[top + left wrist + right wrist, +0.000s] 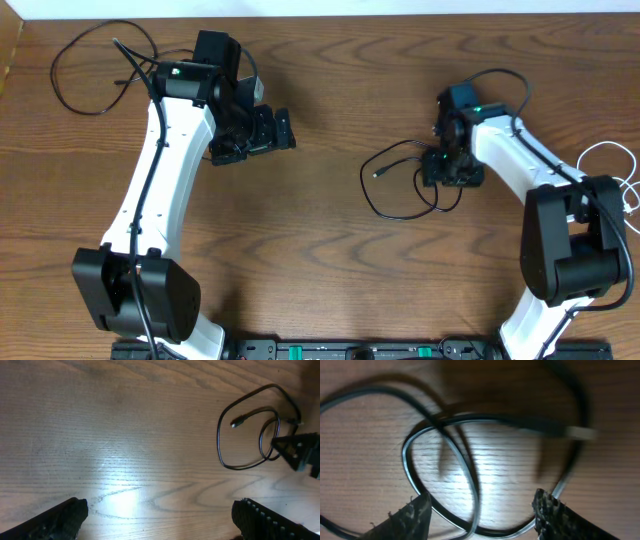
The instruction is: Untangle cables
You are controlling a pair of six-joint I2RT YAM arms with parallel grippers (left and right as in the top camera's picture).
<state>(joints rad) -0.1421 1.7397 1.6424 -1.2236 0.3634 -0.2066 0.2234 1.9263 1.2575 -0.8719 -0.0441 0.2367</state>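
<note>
One black cable lies in loose loops right of centre. It also shows in the left wrist view and the right wrist view, where its plug is blurred. My right gripper is open and low over these loops, with strands running between its fingers. A second black cable lies spread at the far left. A white cable lies at the right edge, partly hidden by the right arm. My left gripper is open and empty over bare wood.
The wooden table carries only the cables. The two arm bases stand at the front left and front right. The right gripper shows in the left wrist view beside the loops.
</note>
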